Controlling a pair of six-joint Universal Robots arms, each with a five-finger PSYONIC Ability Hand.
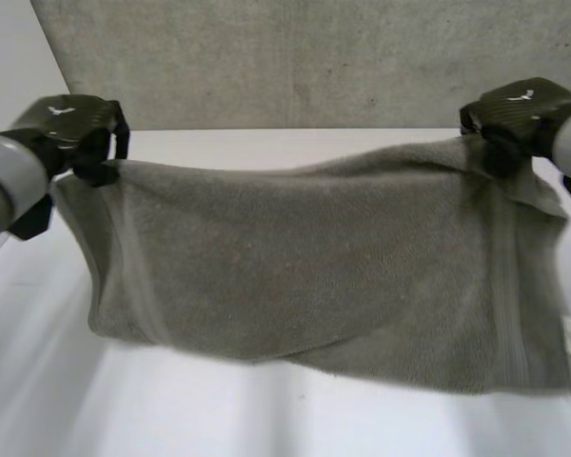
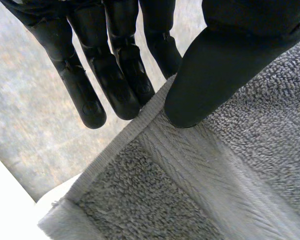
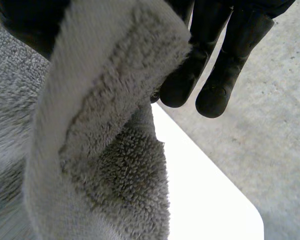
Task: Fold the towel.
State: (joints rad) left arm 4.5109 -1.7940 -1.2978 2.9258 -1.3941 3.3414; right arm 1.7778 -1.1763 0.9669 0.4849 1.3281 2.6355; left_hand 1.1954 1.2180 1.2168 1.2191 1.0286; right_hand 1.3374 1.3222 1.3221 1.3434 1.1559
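Observation:
A grey towel [image 1: 314, 267] hangs stretched in the air between my two hands, its lower edge sagging toward the white table [image 1: 266, 419]. My left hand [image 1: 81, 133] holds the towel's upper left corner. In the left wrist view its thumb [image 2: 215, 75] presses the towel's woven border [image 2: 190, 165] against the fingers [image 2: 115, 85]. My right hand [image 1: 514, 119] holds the upper right corner. In the right wrist view the towel's edge [image 3: 105, 100] drapes over the thumb side of the right hand and is pinched against the fingers [image 3: 210, 75].
A grey wall [image 1: 295, 57] rises behind the table's far edge. The white table [image 3: 200, 180] ends in a rounded corner below my right hand, with the grey wall [image 3: 275, 125] beyond it.

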